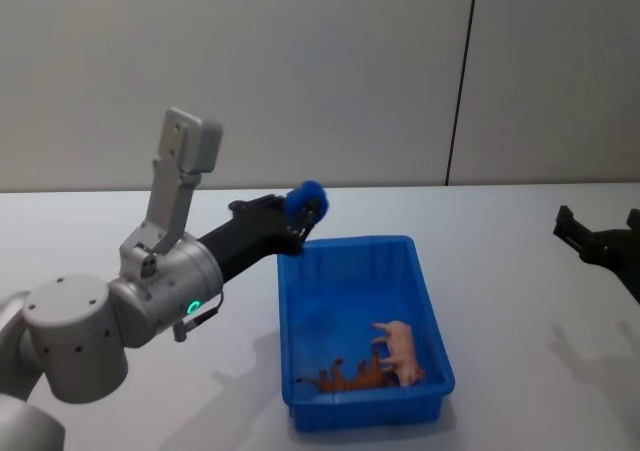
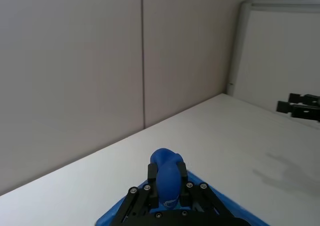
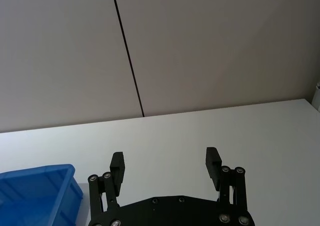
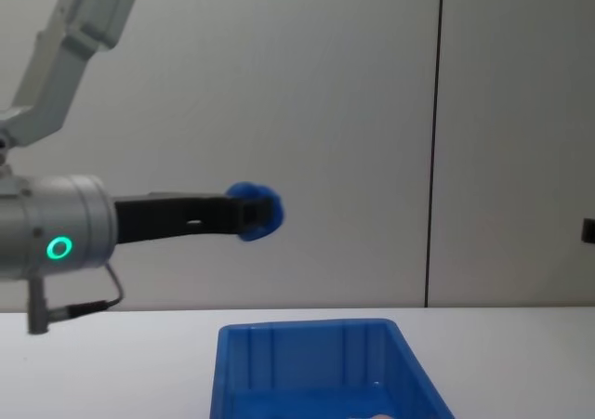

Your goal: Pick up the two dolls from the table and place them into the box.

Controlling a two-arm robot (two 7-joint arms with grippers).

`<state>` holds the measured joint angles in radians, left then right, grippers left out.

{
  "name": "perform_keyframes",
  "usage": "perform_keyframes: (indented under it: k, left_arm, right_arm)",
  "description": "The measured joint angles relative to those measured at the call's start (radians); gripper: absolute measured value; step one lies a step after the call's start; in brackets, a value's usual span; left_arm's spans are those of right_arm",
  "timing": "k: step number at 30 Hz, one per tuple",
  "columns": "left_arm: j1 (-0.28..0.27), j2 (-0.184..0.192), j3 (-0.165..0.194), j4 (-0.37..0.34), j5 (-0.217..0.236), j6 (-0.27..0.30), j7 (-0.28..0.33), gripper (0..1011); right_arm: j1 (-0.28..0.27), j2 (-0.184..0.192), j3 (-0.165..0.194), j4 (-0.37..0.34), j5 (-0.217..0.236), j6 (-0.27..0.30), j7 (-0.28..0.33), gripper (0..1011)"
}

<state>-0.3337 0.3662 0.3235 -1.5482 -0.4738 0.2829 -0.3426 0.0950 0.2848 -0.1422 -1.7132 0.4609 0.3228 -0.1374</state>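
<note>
Dolls lie in the bright blue rectangular plastic bin [image 1: 432, 306] near its front wall: a pale pink pig-shaped figure [image 1: 402, 348] toward the front right corner and a brown animal figure [image 1: 350, 374] just beside it. The bin stands on the plain white tabletop [image 1: 520, 251]. The left gripper [image 1: 308, 218] hangs above the bin's back left corner, its fingers closed around a rounded blue soft toy [image 2: 166, 173]. The right gripper [image 3: 165, 161] hovers over the tabletop's right edge, well apart from the bin, fingers spread wide and holding nothing.
</note>
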Motion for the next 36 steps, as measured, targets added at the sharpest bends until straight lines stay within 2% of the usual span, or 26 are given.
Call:
perform_keyframes:
  k: [12, 17, 23, 30, 36]
  left_arm:
    - [-0.074, -0.040, 0.024, 0.076, -0.003, 0.062, -0.188, 184]
    - [-0.105, -0.054, 0.039, 0.122, 0.019, 0.106, -0.271, 183]
    - [-0.133, -0.067, 0.058, 0.171, 0.059, 0.149, -0.337, 183]
    - [-0.143, -0.070, 0.066, 0.191, 0.074, 0.165, -0.360, 183]
    - [-0.137, -0.063, 0.064, 0.181, 0.070, 0.148, -0.326, 195]
  right_arm:
    - [0.000, 0.000, 0.000, 0.000, 0.000, 0.000, 0.000, 1000]
    - [0.000, 0.000, 0.000, 0.000, 0.000, 0.000, 0.000, 1000]
    - [0.000, 0.000, 0.000, 0.000, 0.000, 0.000, 0.000, 1000]
    - [0.000, 0.000, 0.000, 0.000, 0.000, 0.000, 0.000, 1000]
    - [0.000, 0.000, 0.000, 0.000, 0.000, 0.000, 0.000, 1000]
